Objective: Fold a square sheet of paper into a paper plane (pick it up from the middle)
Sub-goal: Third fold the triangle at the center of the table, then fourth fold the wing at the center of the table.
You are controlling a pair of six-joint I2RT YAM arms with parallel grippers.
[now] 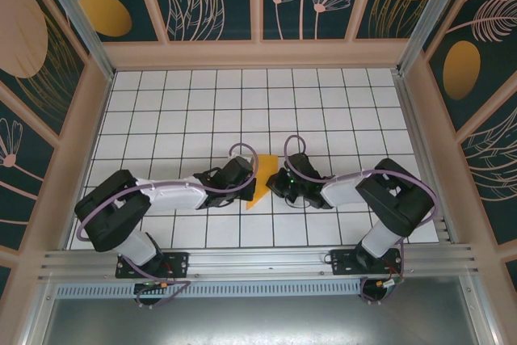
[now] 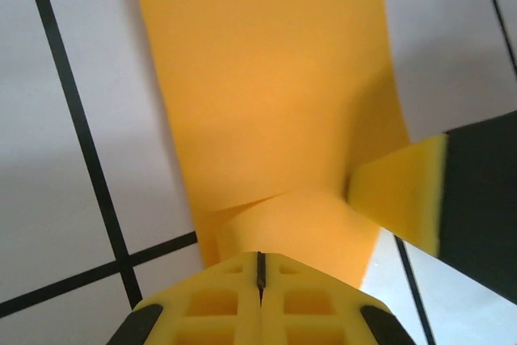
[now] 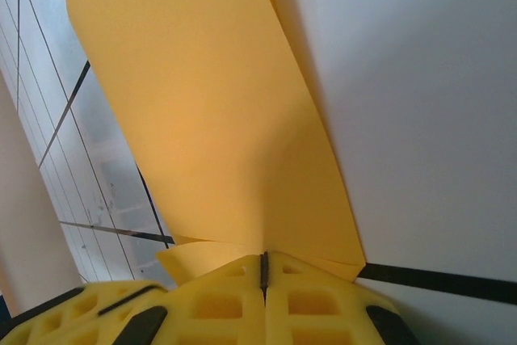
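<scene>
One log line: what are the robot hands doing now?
left gripper: shut on paper | right gripper: shut on paper | paper: folded, between grippers

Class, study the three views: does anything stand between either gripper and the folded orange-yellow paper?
Nothing visible does. The left gripper, with yellow padded fingers, and the right gripper are each shut directly on the thin, creased orange-yellow sheet of paper, which spans the gap between them over the white gridded table.

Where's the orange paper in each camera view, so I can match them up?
Top: paper mid-table, between left gripper and right gripper.
Left wrist: paper upper middle, rising from the shut left gripper.
Right wrist: paper centre-left, rising from the shut right gripper.
Shared landmark: black grid lines on the table.
</scene>
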